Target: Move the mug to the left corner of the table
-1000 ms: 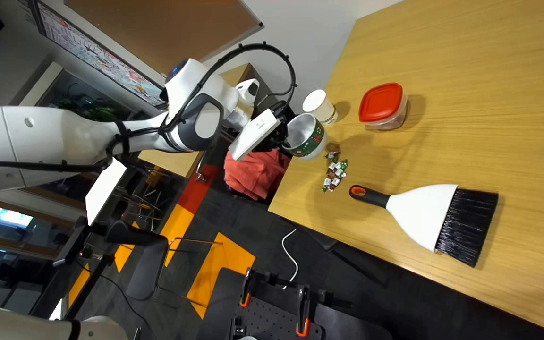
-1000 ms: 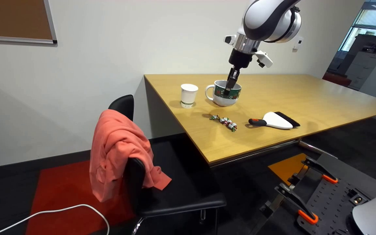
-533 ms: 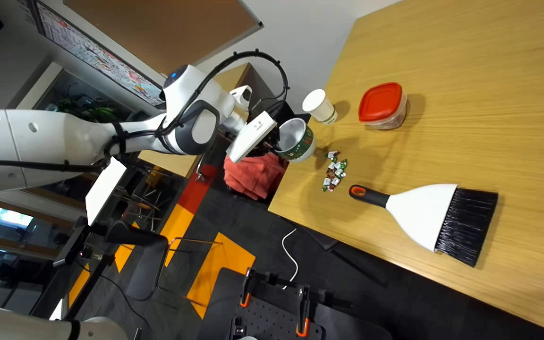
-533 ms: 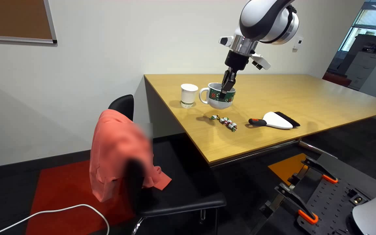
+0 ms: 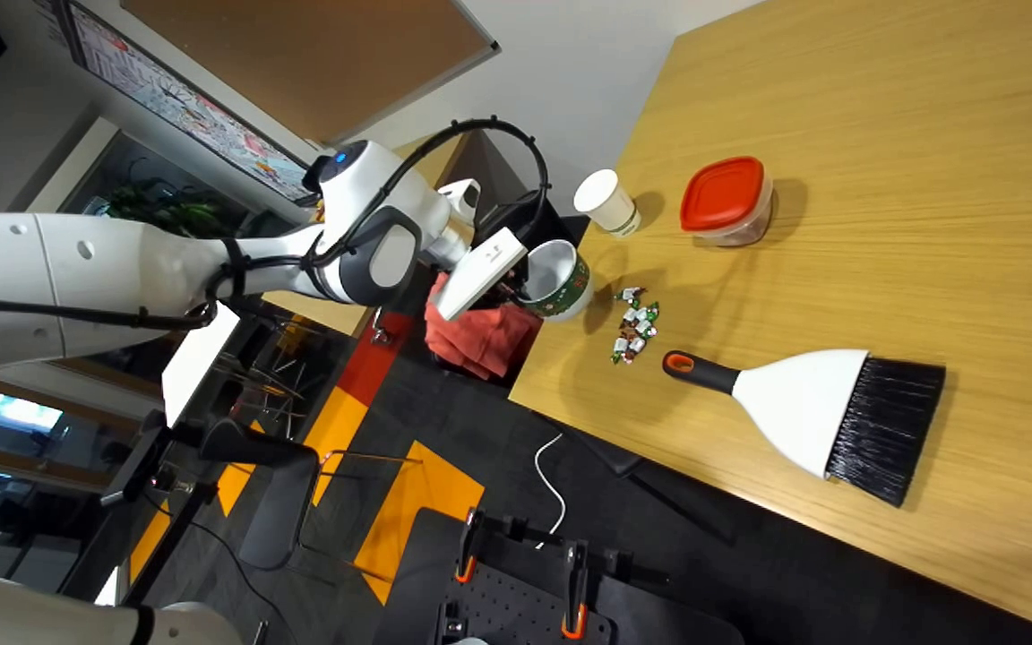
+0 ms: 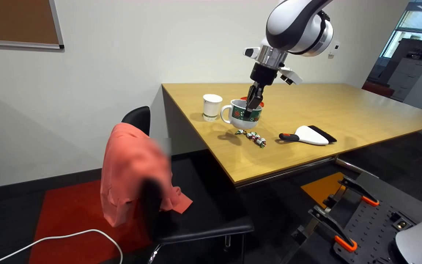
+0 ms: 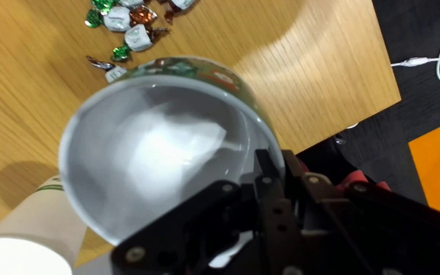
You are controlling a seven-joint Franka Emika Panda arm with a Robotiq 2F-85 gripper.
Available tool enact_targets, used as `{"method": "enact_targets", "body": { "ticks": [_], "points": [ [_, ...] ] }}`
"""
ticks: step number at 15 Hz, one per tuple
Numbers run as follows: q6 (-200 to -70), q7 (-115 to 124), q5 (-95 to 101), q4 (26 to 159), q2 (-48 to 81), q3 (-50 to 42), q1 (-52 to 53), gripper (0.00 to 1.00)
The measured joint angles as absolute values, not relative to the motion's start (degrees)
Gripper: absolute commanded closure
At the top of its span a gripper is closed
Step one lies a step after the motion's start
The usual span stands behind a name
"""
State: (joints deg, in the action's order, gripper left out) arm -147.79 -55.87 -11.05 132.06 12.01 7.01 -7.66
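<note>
Robotiq gripper (image 7: 277, 156): fingers clasping the mug (image 7: 170, 152) by its rim, one inside the bowl, one outside. The mug: white, greyish interior, green patterned band, loop handle; held aloft, mouth upward, above the table (image 5: 910, 215) near its end. Paper cup (image 7: 40, 225): white, upright, near the mug. Wrapped candies (image 7: 138, 37): loose cluster on the wood, one partly hidden by the mug in the wrist view. Hand brush (image 5: 798, 408): white body, black bristles, handle towards the candies. Food container (image 5: 731, 202): red lid, clear body. Chair (image 6: 211, 230): black, at the table's end; coral garment (image 6: 134, 165) over its back, partly blurred. Corkboard (image 6: 17, 22): wall-mounted, partly in view.
</note>
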Motion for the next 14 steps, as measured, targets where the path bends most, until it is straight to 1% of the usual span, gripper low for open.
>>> {"method": "enact_targets", "body": {
  "ticks": [4,14],
  "points": [
    [-150.0,-59.8,-14.2,134.3,11.8,8.1,-7.4,0.98],
    [-159.1,-60.4,-12.7,141.1,11.7,8.3,-4.6,0.98]
  ]
}}
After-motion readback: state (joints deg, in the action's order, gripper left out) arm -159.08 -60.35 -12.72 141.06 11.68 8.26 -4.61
